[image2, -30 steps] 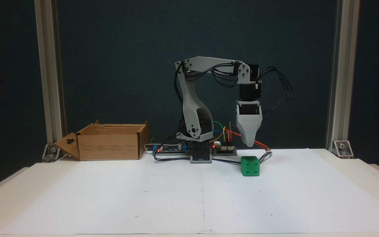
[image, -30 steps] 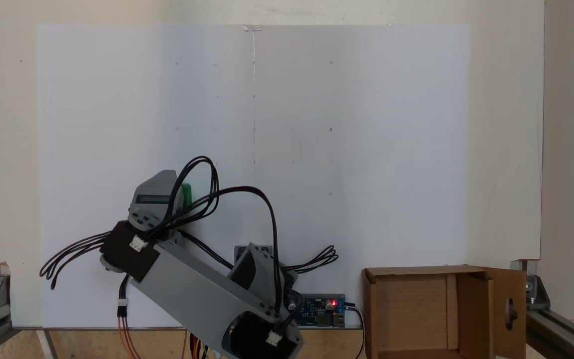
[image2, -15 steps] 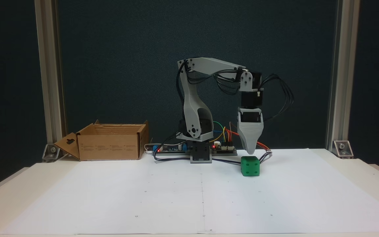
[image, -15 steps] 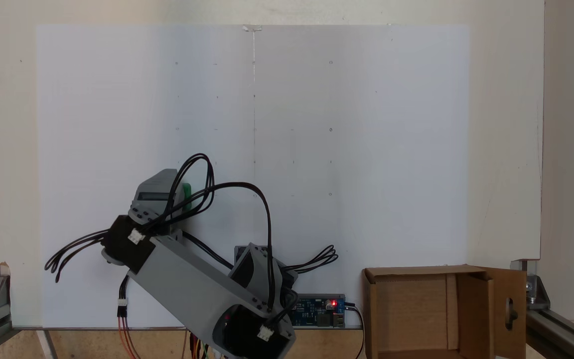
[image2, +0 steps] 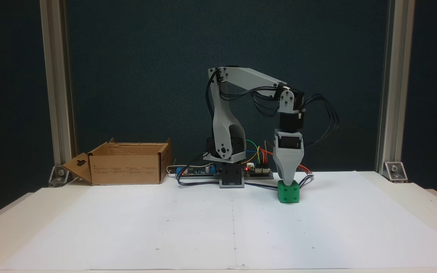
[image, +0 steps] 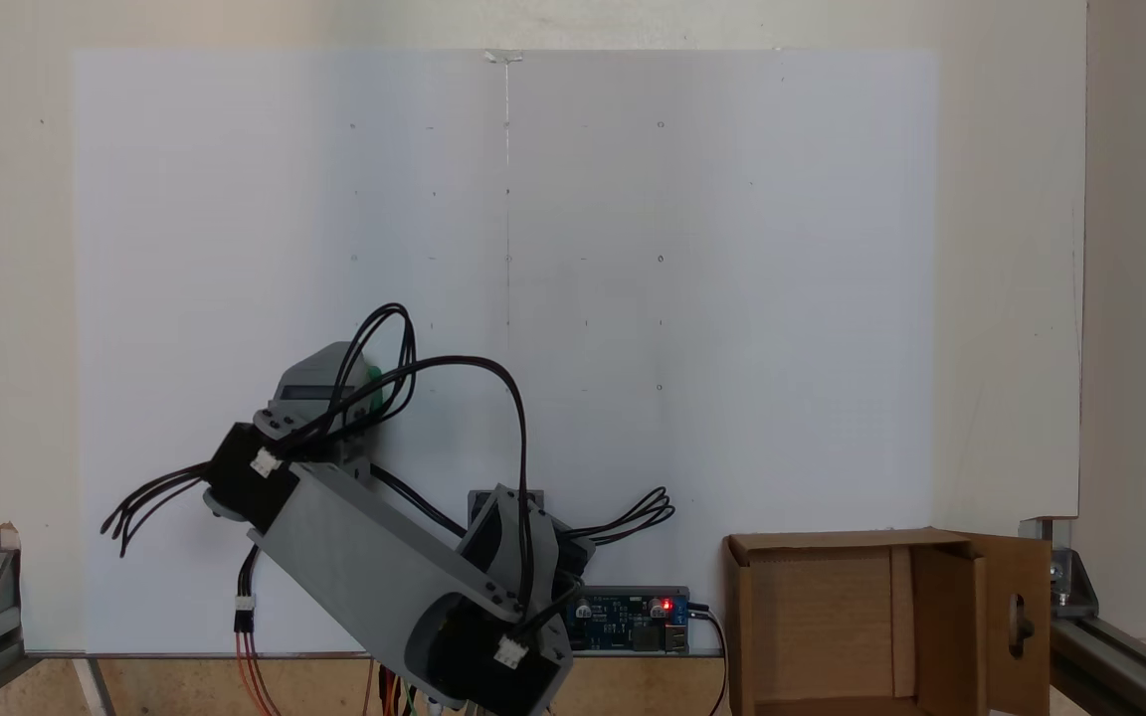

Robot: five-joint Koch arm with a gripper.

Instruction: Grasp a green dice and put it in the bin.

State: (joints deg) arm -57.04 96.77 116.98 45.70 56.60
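**Green dice under the gripper tip, bin off to the side**

Green dice: small glossy cube, rounded corners, recessed pips in the same green, flat on the white paper sheet, near the sheet's back edge. From above, just a green sliver past the wrist housing.

Gripper: grey layered plastic, tapers to a point, aimed straight down, tip level with the dice's top face. Jaws line up one behind the other, so can't tell how far apart they are or whether they have the dice.

Bin: brown corrugated cardboard, top open, flaps splayed out, one flap has a keyhole cut-out. Sits at the table's back corner, well apart from the dice, with the arm base in between. Small print on its front wall, too small to read.

Paper is smooth, faint centre seam and tiny grid marks, wide bare area in front of the dice. Aluminium frame posts at both table sides. Loose black cables loop off the wrist; circuit board with a red LED by the base.
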